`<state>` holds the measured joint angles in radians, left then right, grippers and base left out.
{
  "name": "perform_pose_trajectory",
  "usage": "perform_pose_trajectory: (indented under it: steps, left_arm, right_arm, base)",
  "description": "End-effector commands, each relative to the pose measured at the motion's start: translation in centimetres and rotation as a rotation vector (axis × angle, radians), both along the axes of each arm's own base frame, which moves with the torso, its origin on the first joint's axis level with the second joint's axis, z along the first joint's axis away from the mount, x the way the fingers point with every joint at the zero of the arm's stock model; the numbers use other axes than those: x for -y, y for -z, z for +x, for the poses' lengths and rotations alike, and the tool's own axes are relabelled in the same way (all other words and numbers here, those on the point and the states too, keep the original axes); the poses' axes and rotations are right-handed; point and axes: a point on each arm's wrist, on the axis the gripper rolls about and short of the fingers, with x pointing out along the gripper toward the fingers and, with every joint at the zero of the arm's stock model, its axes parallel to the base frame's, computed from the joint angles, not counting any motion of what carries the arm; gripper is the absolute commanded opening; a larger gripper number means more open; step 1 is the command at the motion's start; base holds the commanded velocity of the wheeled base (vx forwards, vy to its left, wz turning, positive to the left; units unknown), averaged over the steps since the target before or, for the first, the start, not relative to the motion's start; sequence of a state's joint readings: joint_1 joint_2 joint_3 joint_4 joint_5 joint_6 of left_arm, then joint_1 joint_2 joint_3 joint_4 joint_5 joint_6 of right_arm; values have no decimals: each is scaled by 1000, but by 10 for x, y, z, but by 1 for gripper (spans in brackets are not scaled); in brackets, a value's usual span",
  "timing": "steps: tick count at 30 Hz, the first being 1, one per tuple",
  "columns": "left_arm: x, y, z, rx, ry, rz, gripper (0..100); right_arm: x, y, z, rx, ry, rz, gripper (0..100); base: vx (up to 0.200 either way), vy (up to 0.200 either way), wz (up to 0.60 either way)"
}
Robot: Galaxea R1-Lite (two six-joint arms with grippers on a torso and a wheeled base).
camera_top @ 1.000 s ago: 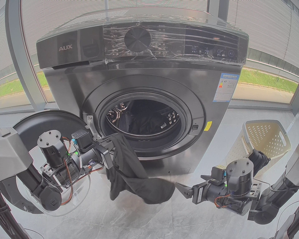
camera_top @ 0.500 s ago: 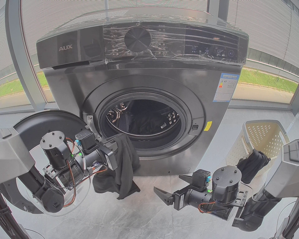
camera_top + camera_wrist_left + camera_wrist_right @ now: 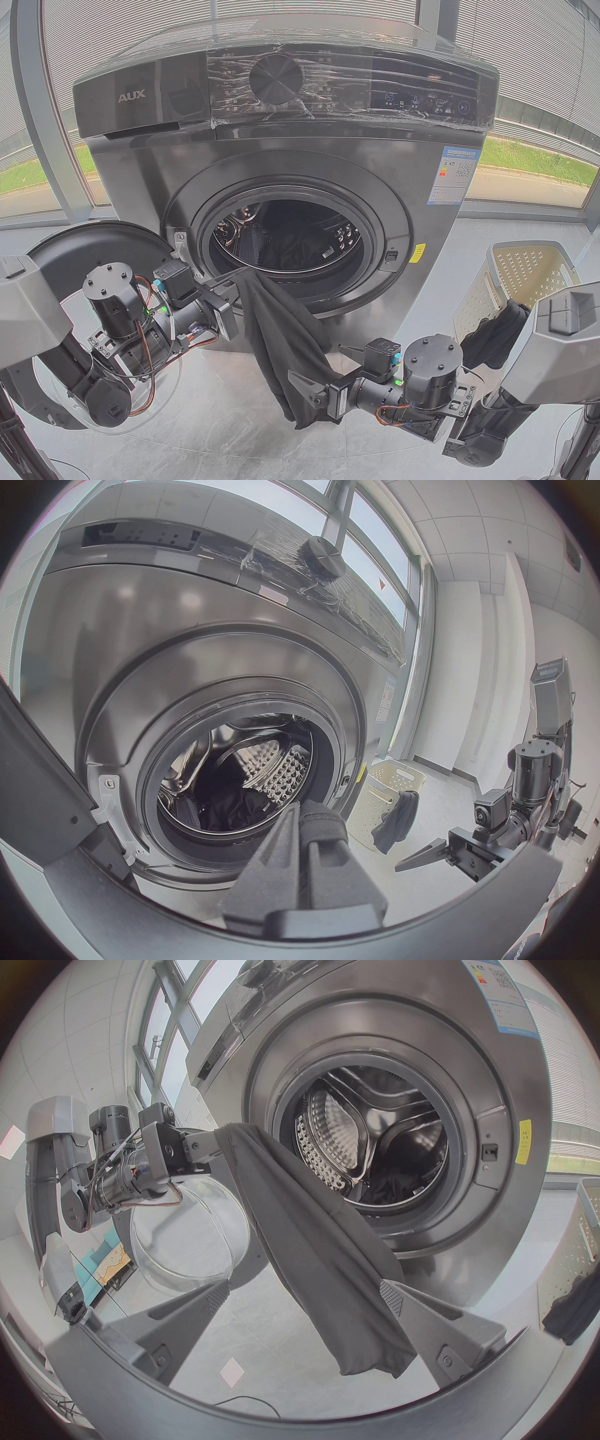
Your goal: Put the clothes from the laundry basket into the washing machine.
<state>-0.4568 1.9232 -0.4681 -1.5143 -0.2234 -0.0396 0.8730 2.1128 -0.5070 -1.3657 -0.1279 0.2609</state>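
Observation:
The washing machine [image 3: 400, 187] stands with its drum open and dark clothes [image 3: 294, 244] lying inside. My left gripper [image 3: 234, 282] is below the left of the opening, shut on the top of a black garment [image 3: 281, 337] that hangs down slantwise to the right, clear of the floor. In the left wrist view the left gripper [image 3: 309, 830] pinches a fold of the black garment [image 3: 322, 820]. My right gripper [image 3: 322, 365] is open at the garment's lower end. In the right wrist view the right gripper [image 3: 303, 1294] has its fingers [image 3: 187, 1310] spread wide, with the black garment [image 3: 312, 1241] hanging between them.
The round door [image 3: 87, 250] is swung open at the left, behind my left arm. A white laundry basket [image 3: 537, 275] leans at the right with another dark garment [image 3: 494, 337] draped over its rim. The floor is grey tile.
My right gripper moved left, open, until its fingers straddle the garment's lower end. The garment dropped straight half a second ago and now slants right again. The left gripper moved slightly on the level.

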Motion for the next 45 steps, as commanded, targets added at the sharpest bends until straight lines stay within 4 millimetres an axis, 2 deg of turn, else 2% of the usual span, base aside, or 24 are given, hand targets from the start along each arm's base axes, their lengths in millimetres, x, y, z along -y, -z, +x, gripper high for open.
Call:
perform_pose_trajectory:
  steps: [1,12,17,22,30,32,36,45]
  left_arm:
    - [1,1,0,-2,2,1,0]
    - [3,1,-1,-4,1,1,0]
    - [4,3,1,-8,-11,2,0]
    - [4,2,1,-6,-11,1,0]
    - [6,-5,6,21,-47,-24,0]
    - [6,-6,6,20,-47,-34,0]
    - [6,-6,5,20,-44,-34,0]
    - [10,-5,3,12,-31,-33,0]
  right_arm:
    - [-7,5,3,17,-10,0,100]
    - [-32,-7,9,88,-72,80,100]
    - [-35,10,13,68,-59,46,100]
    - [-41,12,23,89,-47,55,100]
    - [-44,27,32,74,-36,32,100]
    - [-45,34,41,80,-24,23,100]
    - [-49,40,48,94,-34,22,100]
    - [-73,52,68,100,-61,34,100]
  base:
    - [0,0,0]
    - [0,0,0]
    - [0,0,0]
    - [0,0,0]
    - [0,0,0]
    - [0,0,0]
    - [0,0,0]
    - [0,0,0]
